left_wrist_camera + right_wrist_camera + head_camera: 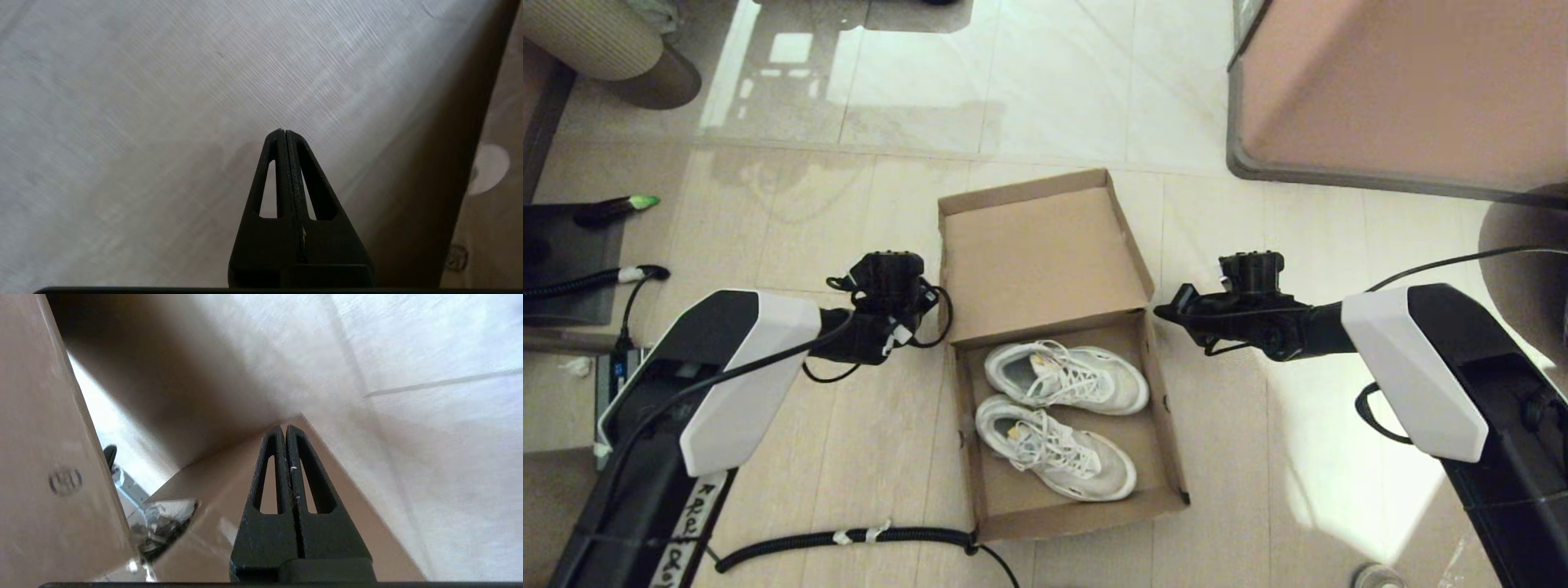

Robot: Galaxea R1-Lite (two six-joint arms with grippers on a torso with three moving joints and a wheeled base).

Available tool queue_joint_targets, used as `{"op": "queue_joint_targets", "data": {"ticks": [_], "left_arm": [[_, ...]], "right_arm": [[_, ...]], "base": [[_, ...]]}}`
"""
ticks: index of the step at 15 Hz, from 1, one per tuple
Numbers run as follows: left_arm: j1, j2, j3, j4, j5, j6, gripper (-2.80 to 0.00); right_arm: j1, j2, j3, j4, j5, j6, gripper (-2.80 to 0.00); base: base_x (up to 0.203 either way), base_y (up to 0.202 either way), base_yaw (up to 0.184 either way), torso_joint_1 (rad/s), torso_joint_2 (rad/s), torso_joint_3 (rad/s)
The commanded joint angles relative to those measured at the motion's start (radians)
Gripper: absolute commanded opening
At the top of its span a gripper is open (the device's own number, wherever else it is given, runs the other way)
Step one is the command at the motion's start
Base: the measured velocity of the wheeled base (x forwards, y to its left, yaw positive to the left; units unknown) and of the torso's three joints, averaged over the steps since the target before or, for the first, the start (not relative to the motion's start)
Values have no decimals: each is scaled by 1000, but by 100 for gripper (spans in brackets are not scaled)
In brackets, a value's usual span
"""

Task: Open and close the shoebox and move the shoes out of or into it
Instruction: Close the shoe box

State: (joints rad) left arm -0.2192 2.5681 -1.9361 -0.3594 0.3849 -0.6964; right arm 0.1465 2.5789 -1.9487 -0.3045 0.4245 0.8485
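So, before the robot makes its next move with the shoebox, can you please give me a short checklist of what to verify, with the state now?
1. Lid open: ok, it is folded back behind the shoebox.
2. Both shoes inside: ok, side by side on the box floor.
3. Left gripper empty: ok, shut on nothing, beside the box's left wall.
4. Right gripper empty: ok, shut on nothing, at the lid's right edge.
5. Grippers touching the cardboard: cannot tell.
6. Cable clear of the box: not ok, it reaches the near left corner.
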Motion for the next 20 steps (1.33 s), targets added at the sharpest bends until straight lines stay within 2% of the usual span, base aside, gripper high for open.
{"op": "queue_joint_targets", "data": {"ticks": [1, 7, 10, 14, 19, 20], "left_arm": [[-14, -6, -1, -3, -3, -5, -280], [-46, -9, 0, -32, -57, -5, -280], [-67, -5, -1, -33, -70, -18, -280], [-95, -2, 0, -33, -95, -20, -280], [-126, -5, 0, -32, -107, -48, -280], [-126, -5, 1, -31, -107, -48, -280]], "right_arm": [[-28, -3, -5, -3, 2, 8, -280], [-79, -7, -12, -21, 2, 40, -280], [-85, -6, -12, -77, 2, 151, -280], [-88, -5, -13, -99, 7, 196, -280], [-87, 13, -15, -157, 8, 391, -280], [-87, 15, -16, -162, 10, 399, -280]], "base": [[0, 0, 0, 0, 0, 0], [0, 0, 0, 0, 0, 0], [0, 0, 0, 0, 0, 0], [0, 0, 0, 0, 0, 0], [0, 0, 0, 0, 0, 0], [0, 0, 0, 0, 0, 0]]}}
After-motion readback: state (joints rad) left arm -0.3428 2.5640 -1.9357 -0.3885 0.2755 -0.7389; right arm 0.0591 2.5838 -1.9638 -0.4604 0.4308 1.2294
